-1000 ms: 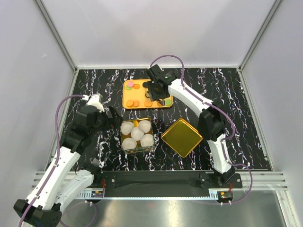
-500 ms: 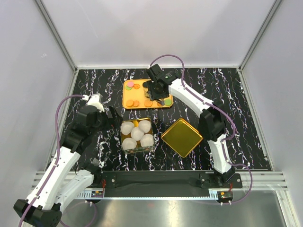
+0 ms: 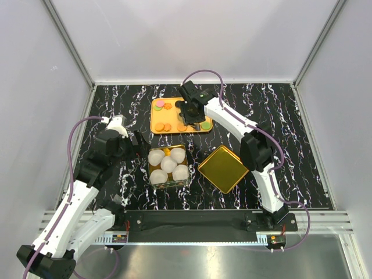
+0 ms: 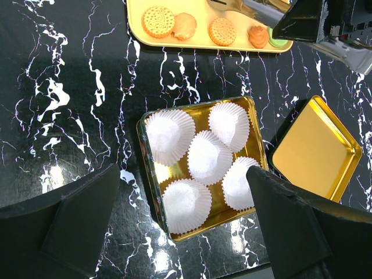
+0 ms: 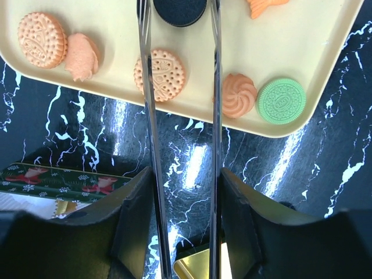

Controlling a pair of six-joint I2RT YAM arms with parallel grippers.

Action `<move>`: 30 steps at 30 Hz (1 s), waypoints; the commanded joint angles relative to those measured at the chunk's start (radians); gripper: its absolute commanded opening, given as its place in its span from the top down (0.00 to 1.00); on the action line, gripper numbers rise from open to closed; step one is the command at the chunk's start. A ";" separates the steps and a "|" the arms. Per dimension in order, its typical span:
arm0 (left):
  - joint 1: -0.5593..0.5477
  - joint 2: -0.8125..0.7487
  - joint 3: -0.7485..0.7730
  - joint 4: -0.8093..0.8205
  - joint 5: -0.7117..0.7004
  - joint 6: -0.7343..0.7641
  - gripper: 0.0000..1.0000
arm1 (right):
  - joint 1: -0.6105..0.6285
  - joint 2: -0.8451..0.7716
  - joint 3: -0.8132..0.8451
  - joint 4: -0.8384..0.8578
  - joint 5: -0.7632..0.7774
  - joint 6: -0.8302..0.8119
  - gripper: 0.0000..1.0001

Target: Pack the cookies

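Right gripper [image 5: 185, 174] clasps metal tongs [image 5: 215, 116], their prongs apart on either side of a black cookie [image 5: 180, 9] on the yellow tray [image 5: 110, 23], where the other cookies [image 5: 159, 74] also lie. Left gripper [image 4: 183, 171] hangs spread wide above the gold tin [image 4: 197, 116] of white paper cups [image 4: 206, 157].

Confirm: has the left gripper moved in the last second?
No. In the top view the left gripper sits open at the same spot beside the left edge of the tin.
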 commanded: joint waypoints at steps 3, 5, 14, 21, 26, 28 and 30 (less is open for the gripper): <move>0.002 -0.004 0.006 0.024 -0.014 0.005 0.01 | 0.006 0.013 0.041 0.024 -0.011 0.007 0.49; 0.002 -0.005 0.006 0.024 -0.016 0.005 0.01 | 0.006 0.020 0.048 0.022 -0.009 0.002 0.50; 0.000 -0.005 0.007 0.022 -0.019 0.005 0.01 | 0.006 0.016 0.094 -0.005 0.016 -0.013 0.62; 0.002 -0.007 0.006 0.021 -0.020 0.003 0.01 | 0.006 -0.050 0.098 -0.021 0.025 -0.018 0.67; 0.002 -0.005 0.007 0.022 -0.022 0.003 0.01 | 0.006 -0.101 0.070 -0.018 0.026 -0.016 0.68; 0.002 -0.004 0.006 0.022 -0.023 0.003 0.01 | 0.007 -0.115 0.058 -0.013 0.025 -0.016 0.69; 0.002 -0.002 0.009 0.022 -0.023 0.003 0.01 | 0.009 -0.136 0.053 -0.018 0.019 -0.013 0.69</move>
